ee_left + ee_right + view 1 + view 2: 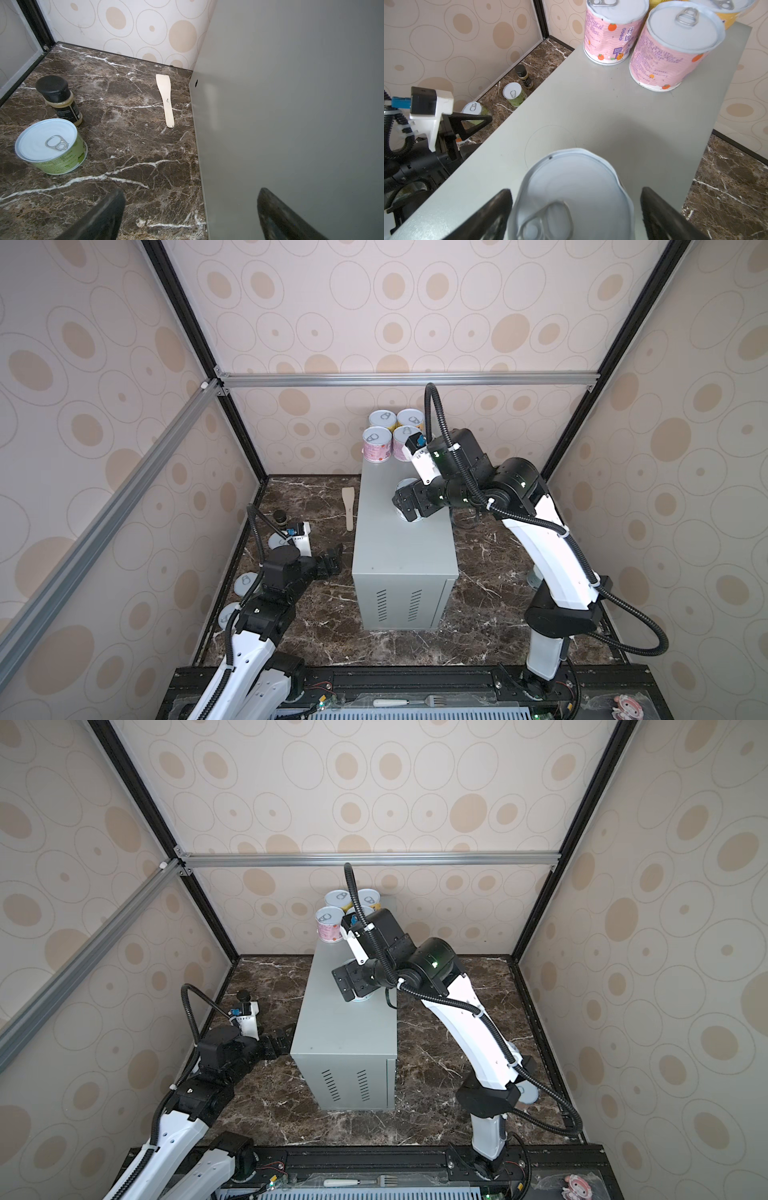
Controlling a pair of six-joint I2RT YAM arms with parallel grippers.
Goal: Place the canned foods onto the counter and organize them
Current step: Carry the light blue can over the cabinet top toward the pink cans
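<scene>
A: What's nearest us?

B: Three cans point(246, 583) stand on the marble floor point(332, 635) along the left wall, partly under the left arm. The one furthest from us is the green can point(52, 149). A dark-capped bottle point(58, 97) stands just beyond it and isn't one of them. The left gripper point(191, 190) hangs there released, with nothing between its fingers, close beside the side wall of the counter point(399, 564).

A: And up on the counter?

B: About midway along the top one can point(571, 172) stands upright, and the right gripper point(575, 189) straddles it. Its fingers point(500, 207) show a sliver of gap on either side of the can, so I read it as released, not clenched.

A: So the step in hand is the set-down?

B: I judge so. To finish it well, the gripper should rise straight up until the fingers clear the lid, and only then swing away. Any sideways drift could nudge or tip the can.

A: And further back?

B: At the far end four cans make a tight square. Two pink cans point(610, 35) are in front, with two more behind point(382, 419), where yellow shows. The new can stands apart from that block. For a tidy layout I'd want it squared up in front of a pink one, starting the next row.
</scene>
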